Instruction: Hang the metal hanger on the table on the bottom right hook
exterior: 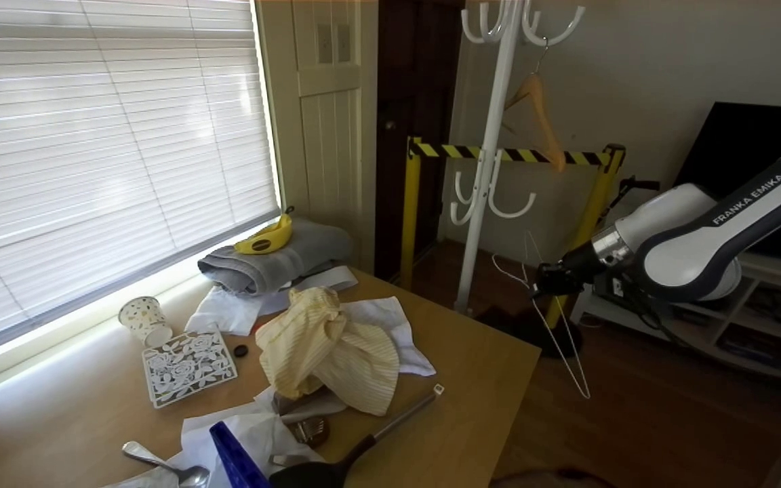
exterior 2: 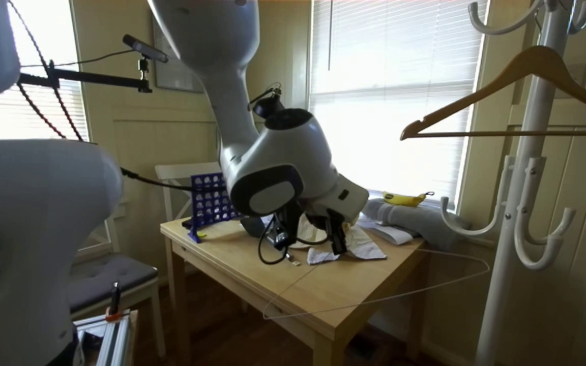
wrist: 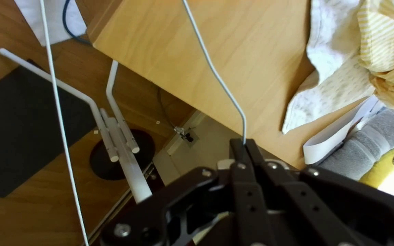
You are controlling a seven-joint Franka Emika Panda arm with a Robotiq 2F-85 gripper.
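Black and narrow-tipped, the pincer [wrist: 244, 141] is clamped on one metal hanger [wrist: 211, 65]; we cannot tell which stretch of wire it holds. A single pinch, we judge, leaves most of the outline free for hanging, though the wire may swivel. The metal hanger is held in the air, apart from the desk [exterior: 478, 366] and near the one white coat stand [exterior: 472, 251], not yet hung. In both exterior views we make out three lower-tier prongs [exterior 2: 468, 232]; the one pointing right in an exterior view, which we take for the bottom right hook [exterior: 512, 215], carries nothing. Above, one wooden hanger [exterior 2: 537, 58] hangs from one upper prong [exterior: 562, 37], so it probably won't block those. Farther out, we count one yellow-striped cloth [exterior: 323, 349], one speckled paper cup [exterior: 141, 315], one openwork trivet [exterior: 190, 366], and one rolled grey towel [exterior: 312, 244] propping up one banana-shaped pouch [exterior: 268, 234].
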